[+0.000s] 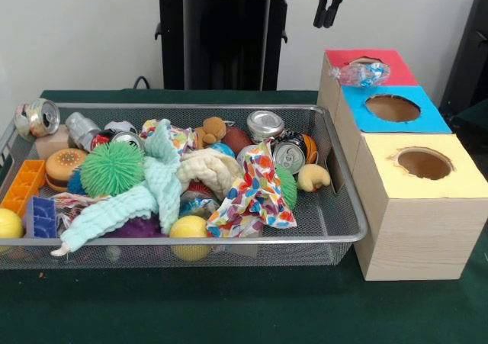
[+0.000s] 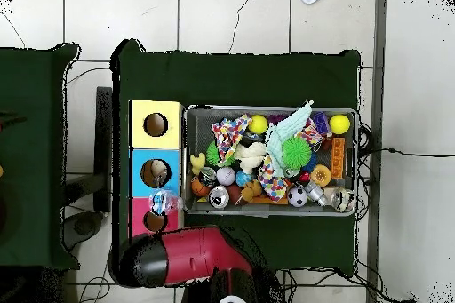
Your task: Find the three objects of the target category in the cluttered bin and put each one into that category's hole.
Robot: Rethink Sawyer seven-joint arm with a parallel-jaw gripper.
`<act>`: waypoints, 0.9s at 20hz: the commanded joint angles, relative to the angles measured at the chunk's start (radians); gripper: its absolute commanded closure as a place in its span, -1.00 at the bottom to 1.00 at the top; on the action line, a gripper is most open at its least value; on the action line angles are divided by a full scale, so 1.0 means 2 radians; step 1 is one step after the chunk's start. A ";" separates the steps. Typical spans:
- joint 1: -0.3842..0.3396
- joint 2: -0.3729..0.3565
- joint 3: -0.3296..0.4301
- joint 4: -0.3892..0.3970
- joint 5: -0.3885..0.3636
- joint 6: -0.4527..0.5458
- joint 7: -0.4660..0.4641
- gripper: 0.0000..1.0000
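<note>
— Where the red hole sits, what lies there?
— A crushed plastic bottle, long axis across the box, cap toward the bin.
— The gripper?
— Above it, nearly closed, empty.

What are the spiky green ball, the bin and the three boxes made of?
The spiky green ball looks like soft rubber, all thin floppy spikes. The bin is silver wire mesh, probably metal, since you can see through its walls. The three boxes look like pale wood, with grain lines on the sides and red, blue and yellow tops that may be paper.
</note>
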 commanded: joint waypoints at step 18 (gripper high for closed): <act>0.060 0.124 0.003 -0.102 0.008 -0.002 0.095 1.00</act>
